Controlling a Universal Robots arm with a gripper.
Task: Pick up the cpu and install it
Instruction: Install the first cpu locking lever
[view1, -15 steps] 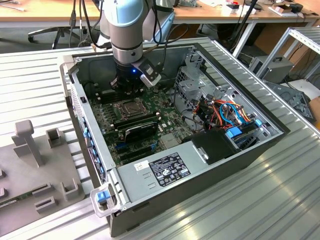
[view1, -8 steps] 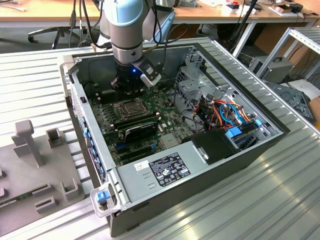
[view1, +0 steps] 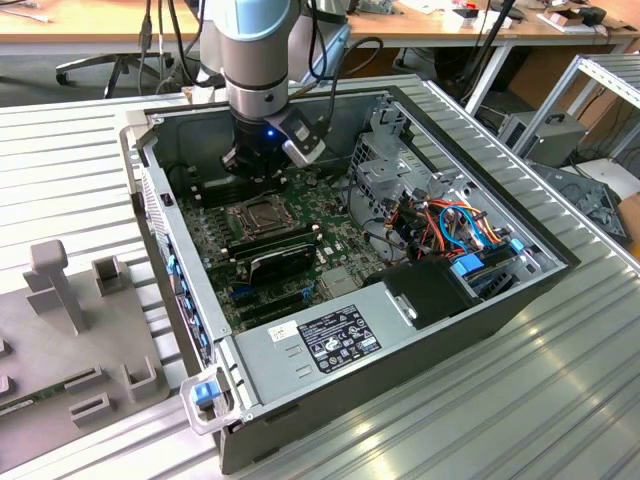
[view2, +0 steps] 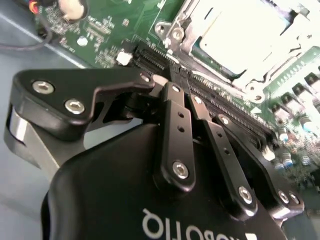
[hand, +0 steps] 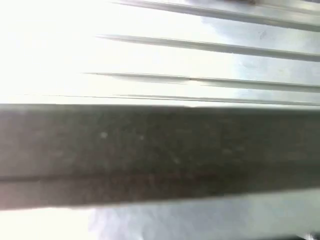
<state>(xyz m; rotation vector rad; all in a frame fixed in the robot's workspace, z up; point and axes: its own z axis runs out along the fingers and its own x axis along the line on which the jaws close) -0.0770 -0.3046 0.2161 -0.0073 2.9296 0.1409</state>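
The cpu (view2: 235, 30) shows as a pale square face lying flat inside the silver socket frame (view2: 175, 30) on the green motherboard (view1: 215, 235). In the exterior view the socket (view1: 262, 212) sits mid-board inside the open computer case. My gripper (view1: 260, 178) hangs just behind the socket, toward the case's back wall, low over the board. In the second wrist view the black fingers (view2: 172, 92) come together at their tips, and my gripper (view2: 169, 75) is shut beside the socket's corner. I see nothing held between them.
Long black memory sticks (view1: 275, 245) lie just in front of the socket. A drive cage with coloured cables (view1: 450, 225) fills the exterior view's right side of the case. Case walls (view1: 150, 200) surround the board. A grey fixture (view1: 70, 290) stands on the ribbed table outside.
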